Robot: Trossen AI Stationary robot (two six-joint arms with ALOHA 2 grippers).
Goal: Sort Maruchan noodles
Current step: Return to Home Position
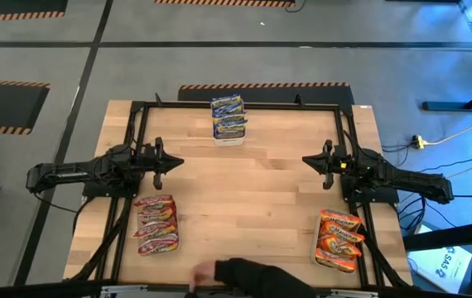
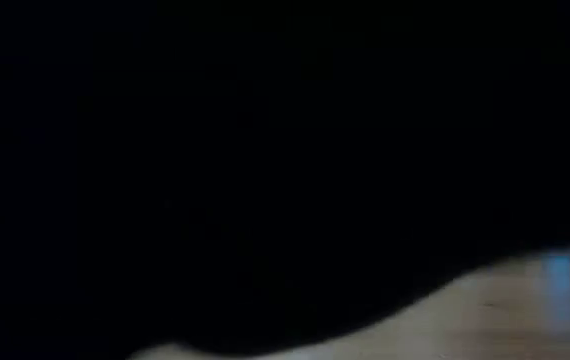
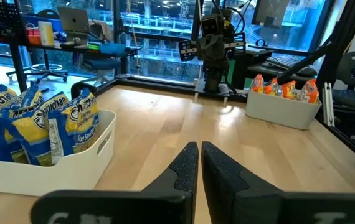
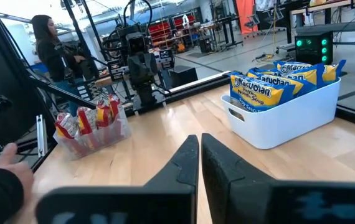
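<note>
Both were clenched: left gripper (image 1: 178, 161), right gripper (image 1: 306, 159), above the smooth wood table (image 1: 252, 207); glossy noodle packets (image 4: 271, 84) filled a rectangular white tub (image 4: 289, 118).

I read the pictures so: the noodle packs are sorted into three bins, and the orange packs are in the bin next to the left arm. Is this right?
Not quite. In the high view the orange packs are in the bin next to the right arm, not the left arm, where the red packs are. The rest is right.
</note>
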